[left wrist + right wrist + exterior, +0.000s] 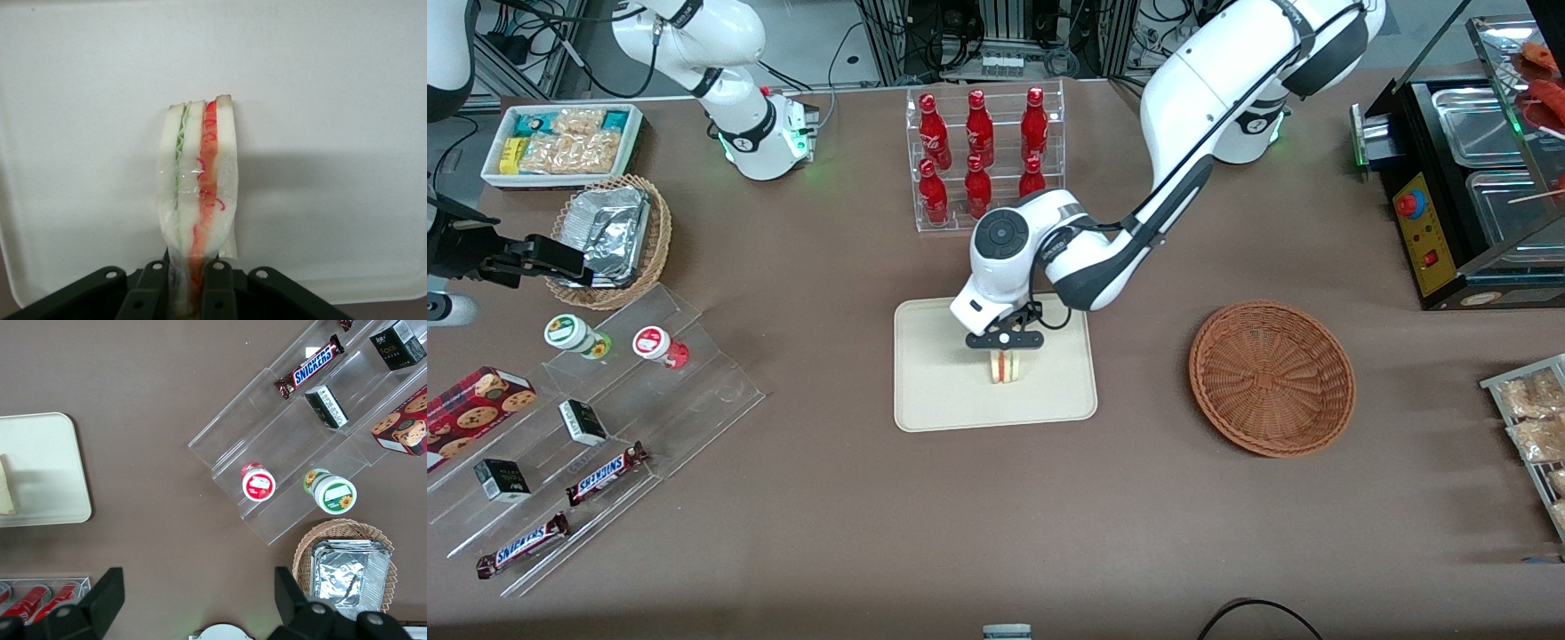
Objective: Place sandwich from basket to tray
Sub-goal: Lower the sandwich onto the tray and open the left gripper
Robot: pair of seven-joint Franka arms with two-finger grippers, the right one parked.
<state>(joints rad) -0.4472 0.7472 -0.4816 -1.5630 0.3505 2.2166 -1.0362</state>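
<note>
Sandwich (197, 180) is held clamped between the gripper (1006, 341) fingers over the tray (934, 391), positioned for release; basket (1272, 378) is emptied.

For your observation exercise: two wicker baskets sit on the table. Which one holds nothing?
The reddish-brown basket beside the tray; the tan basket holds silver foil. The gripper grips the sandwich over the tray.

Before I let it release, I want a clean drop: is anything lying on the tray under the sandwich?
Nothing visible is. The gripper is shut on the sandwich, holding it over the middle of the tray. The tray surface around and under it looks bare in the wrist view, and the basket sits apart, toward the working arm's end.
</note>
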